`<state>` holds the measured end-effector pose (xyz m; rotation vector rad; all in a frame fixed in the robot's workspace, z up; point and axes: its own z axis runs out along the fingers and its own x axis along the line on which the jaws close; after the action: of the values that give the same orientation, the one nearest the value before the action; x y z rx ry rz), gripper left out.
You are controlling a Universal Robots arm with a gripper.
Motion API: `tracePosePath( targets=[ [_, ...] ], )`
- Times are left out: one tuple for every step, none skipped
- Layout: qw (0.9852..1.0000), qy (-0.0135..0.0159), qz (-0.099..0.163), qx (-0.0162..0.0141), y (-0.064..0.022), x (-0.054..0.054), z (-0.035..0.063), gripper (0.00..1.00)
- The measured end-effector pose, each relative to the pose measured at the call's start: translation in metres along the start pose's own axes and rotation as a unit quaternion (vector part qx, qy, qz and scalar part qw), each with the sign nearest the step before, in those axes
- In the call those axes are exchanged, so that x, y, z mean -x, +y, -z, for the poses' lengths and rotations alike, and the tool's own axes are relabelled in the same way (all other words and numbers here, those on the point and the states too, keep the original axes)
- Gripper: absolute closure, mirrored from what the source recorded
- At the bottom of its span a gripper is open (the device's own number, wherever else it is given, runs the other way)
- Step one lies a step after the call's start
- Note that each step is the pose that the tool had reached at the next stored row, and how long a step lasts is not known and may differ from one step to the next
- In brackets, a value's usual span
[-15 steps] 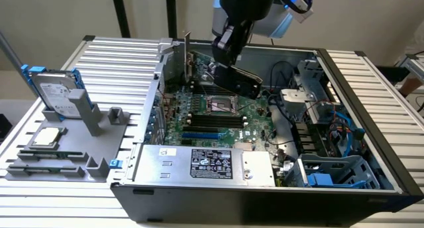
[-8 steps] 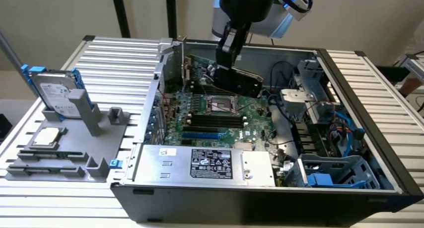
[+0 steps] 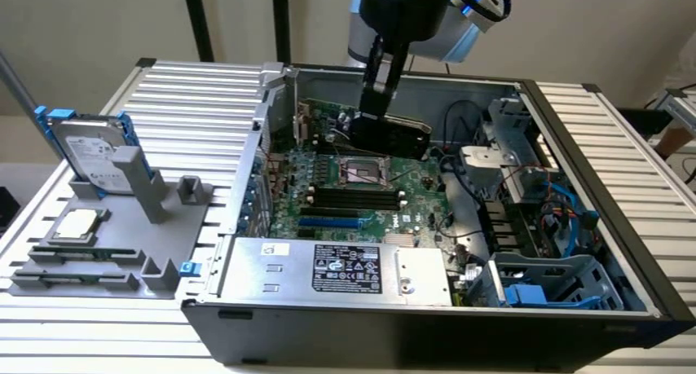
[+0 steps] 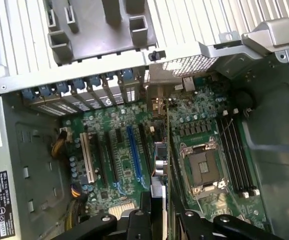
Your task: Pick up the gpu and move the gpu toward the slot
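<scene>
The gpu point(image 3: 394, 135), a thin card with a black shroud, hangs inside the open computer case above the motherboard, near the CPU socket point(image 3: 364, 172). My gripper point(image 3: 369, 118) reaches down from above and is shut on the card's upper edge. The wrist view has the gpu point(image 4: 159, 165) edge-on between my fingers point(image 4: 143, 207), its silver bracket point(image 4: 157, 97) at the far end by the case's rear wall. The slot point(image 3: 329, 224), a long bright-blue strip, lies on the board nearer the power supply. In the wrist view the slot point(image 4: 133, 155) runs parallel to the card, a little to one side of it.
A silver power supply point(image 3: 326, 268) fills the case's near side. Black memory slots point(image 3: 354, 198) lie between socket and slot. Cables and a blue drive cage point(image 3: 544, 286) crowd the exterior view's right. Outside, on the left, a grey fixture point(image 3: 163, 227) holds a hard drive point(image 3: 93, 154) and a CPU chip point(image 3: 74, 225).
</scene>
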<state>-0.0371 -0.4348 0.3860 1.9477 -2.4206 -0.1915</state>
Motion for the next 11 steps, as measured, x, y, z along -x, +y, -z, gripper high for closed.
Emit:
tracePosePath(
  targets=[
    [1.0, 0.001, 0.009, 0.0004, -0.0001, 0.0, -0.0008, 0.74],
    [0.9998, 0.0019, 0.019, 0.0009, -0.0002, -0.0001, -0.0016, 0.74],
    [0.9996, 0.0029, 0.028, 0.0014, -0.0003, -0.0001, -0.0024, 0.74],
    [0.9993, 0.0038, 0.036, 0.0018, -0.0004, -0.0002, -0.0032, 0.74],
    [0.999, 0.0046, 0.045, 0.0023, -0.0005, -0.0002, -0.004, 0.74],
    [0.9985, 0.0055, 0.054, 0.0028, -0.0006, -0.0003, -0.0048, 0.74],
    [0.998, 0.0062, 0.063, 0.0033, -0.0007, -0.0003, -0.0057, 0.74],
    [0.9974, 0.0069, 0.072, 0.0038, -0.0008, -0.0004, -0.0066, 0.74],
    [0.9966, 0.0076, 0.082, 0.0043, -0.0009, -0.0004, -0.0075, 0.74],
    [0.9958, 0.0082, 0.091, 0.0049, -0.001, -0.0005, -0.0084, 0.74],
    [0.995, 0.0085, 0.099, 0.0054, -0.0011, -0.0005, -0.0093, 0.74]
  ],
)
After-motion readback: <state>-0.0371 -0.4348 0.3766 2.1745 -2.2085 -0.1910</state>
